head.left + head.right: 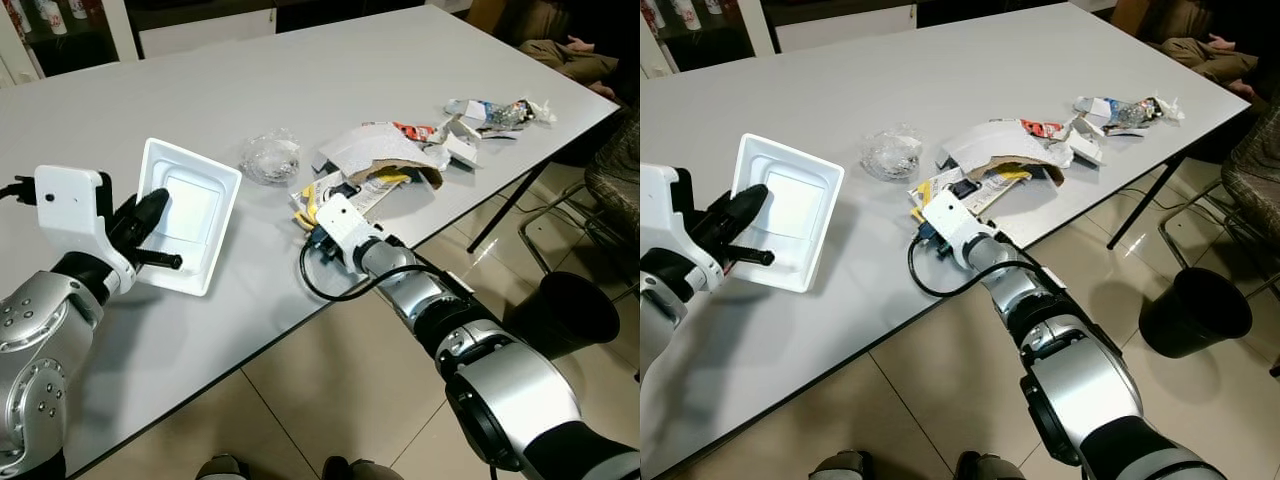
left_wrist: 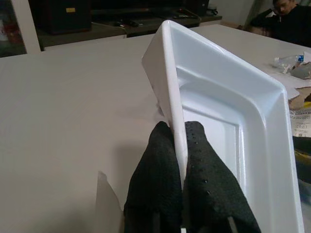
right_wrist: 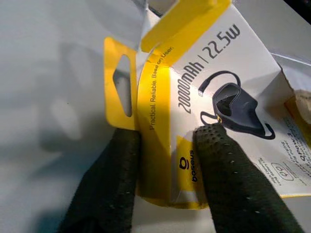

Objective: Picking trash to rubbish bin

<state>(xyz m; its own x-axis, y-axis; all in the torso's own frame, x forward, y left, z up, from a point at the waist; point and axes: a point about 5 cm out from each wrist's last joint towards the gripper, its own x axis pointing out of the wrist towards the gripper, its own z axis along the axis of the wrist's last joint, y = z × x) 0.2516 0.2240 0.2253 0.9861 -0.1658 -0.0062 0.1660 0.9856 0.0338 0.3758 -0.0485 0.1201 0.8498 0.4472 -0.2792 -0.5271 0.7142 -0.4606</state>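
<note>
The left end effector (image 2: 179, 160) pinches the rim of a white rectangular plastic tray (image 1: 190, 214), holding it tilted above the grey surface (image 1: 250, 90). The right end effector (image 3: 165, 165) has its fingers spread around a flattened yellow-and-white cardboard power-bank box (image 3: 204, 87) lying near the surface's edge, beside crumpled paper trash (image 1: 385, 150). A black rubbish bin (image 1: 565, 315) stands on the tiled floor.

Left arm bent in at table edge, left gripper (image 2: 183, 160) raised off the surface, both fingers pinched together on a thin rim. Right arm stretched forward, wrist low, right gripper (image 3: 165, 160) fingers parted, straddling a flat edge, touching both sides.
</note>
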